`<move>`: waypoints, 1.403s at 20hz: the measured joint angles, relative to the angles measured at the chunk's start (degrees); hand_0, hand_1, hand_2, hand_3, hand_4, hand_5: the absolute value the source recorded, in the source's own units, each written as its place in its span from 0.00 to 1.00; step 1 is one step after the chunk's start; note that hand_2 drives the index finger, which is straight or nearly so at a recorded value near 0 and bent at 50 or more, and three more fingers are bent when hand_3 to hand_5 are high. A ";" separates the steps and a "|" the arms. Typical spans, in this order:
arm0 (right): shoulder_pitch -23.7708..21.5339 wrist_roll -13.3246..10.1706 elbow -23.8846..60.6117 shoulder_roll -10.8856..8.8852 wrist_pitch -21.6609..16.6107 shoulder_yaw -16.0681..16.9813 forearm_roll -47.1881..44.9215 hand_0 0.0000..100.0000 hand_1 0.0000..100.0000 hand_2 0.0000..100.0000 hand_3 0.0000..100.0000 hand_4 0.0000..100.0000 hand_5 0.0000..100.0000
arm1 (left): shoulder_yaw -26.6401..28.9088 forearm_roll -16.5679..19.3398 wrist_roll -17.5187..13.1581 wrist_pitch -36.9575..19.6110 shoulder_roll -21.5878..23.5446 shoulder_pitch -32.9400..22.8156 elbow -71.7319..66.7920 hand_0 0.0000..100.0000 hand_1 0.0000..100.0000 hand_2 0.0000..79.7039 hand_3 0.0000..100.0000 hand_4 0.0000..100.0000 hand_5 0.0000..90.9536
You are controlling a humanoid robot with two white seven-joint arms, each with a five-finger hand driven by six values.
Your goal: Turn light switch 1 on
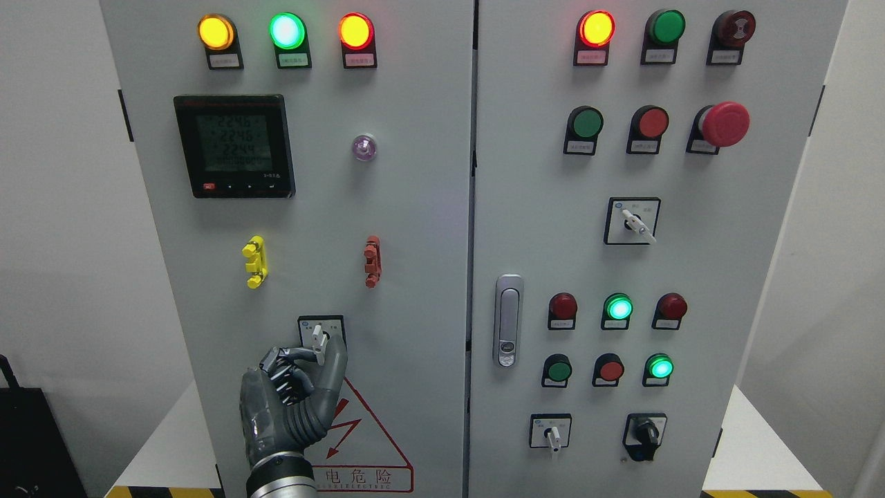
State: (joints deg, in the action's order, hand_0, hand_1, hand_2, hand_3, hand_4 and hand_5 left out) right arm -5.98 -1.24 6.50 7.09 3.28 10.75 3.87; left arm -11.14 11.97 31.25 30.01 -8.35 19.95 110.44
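**Left hand pinching the selector switch on the left cabinet door**

We see the left hand [294, 401] rising from the bottom edge, left of centre, against the lower part of the left door [415, 228]. Its thumb [334, 377] stands up along the right side of the small white lever, while a curled finger [294, 355] reaches the lever from the left; the remaining fingers are folded into the palm. So the hand is closed in a pinch on the light switch [319, 337], whose lever sits just above the knuckles, at the hand's upper tip, and points up with a slight lean to the left. The switch's square plate [308, 323] lies low on the left door, below and between the yellow clip [254, 261] and the red clip [372, 261]. A red warning triangle [370, 436] shows just right of the wrist. Higher up sit the digital meter [234, 146] and three lit lamps [287, 31]. The right door [760, 277] carries more buttons, lamps and rotary switches, plus a door handle [508, 319].
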 measured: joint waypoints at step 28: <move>0.00 -0.03 0.00 0.01 0.00 0.00 0.00 0.00 0.00 0.00 0.00 0.00 0.00 | 0.23 0.07 -0.02 0.05 -0.13 0.32 0.05 0.16 0.50 0.77 1.00 1.00 0.96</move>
State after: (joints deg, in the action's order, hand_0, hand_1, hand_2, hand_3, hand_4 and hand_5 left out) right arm -5.98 -1.26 6.50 7.10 3.28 10.75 3.87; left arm -10.91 12.04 31.24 30.05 -8.48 20.27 110.49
